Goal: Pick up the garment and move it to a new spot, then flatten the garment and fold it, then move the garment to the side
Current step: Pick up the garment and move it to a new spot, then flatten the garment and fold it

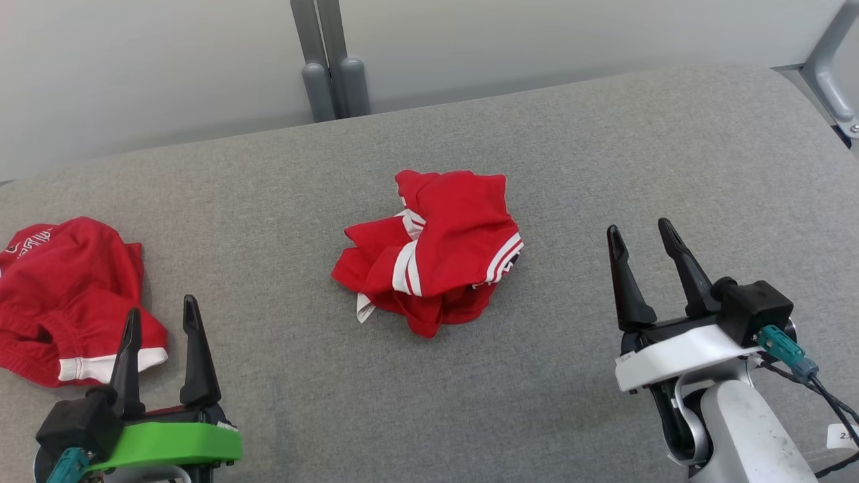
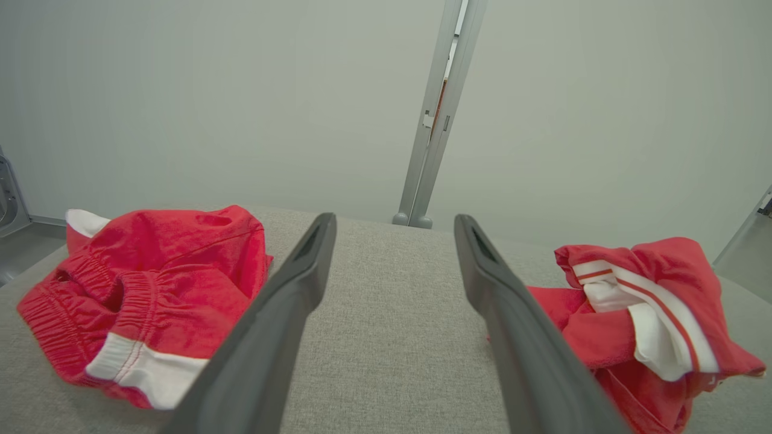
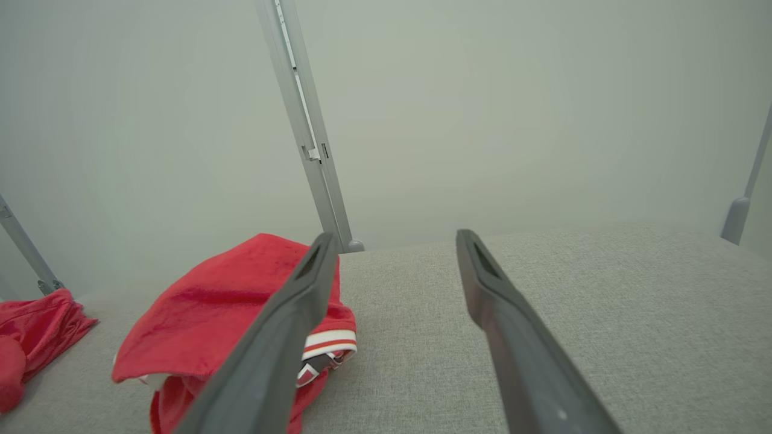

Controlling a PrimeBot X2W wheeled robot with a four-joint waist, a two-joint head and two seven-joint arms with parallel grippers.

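A: Where do we see the garment (image 1: 429,251)?
B: Mid-tabletop (image 1: 604,134), between our two arms and touching neither. It's a crumpled red heap with white stripes along its edges and a small white tag poking out.
A: And our grip?
B: The left end effector (image 1: 162,305) and the right end effector (image 1: 638,228) both gape wide, holding nothing. Red shorts (image 1: 67,302) with a white hem lie just beside the left one.

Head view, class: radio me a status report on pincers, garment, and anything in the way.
Left pincer open, empty. Right pincer open, empty. Crumpled red garment mid-surface, untouched. Second red garment by left pincer, apart from the first.
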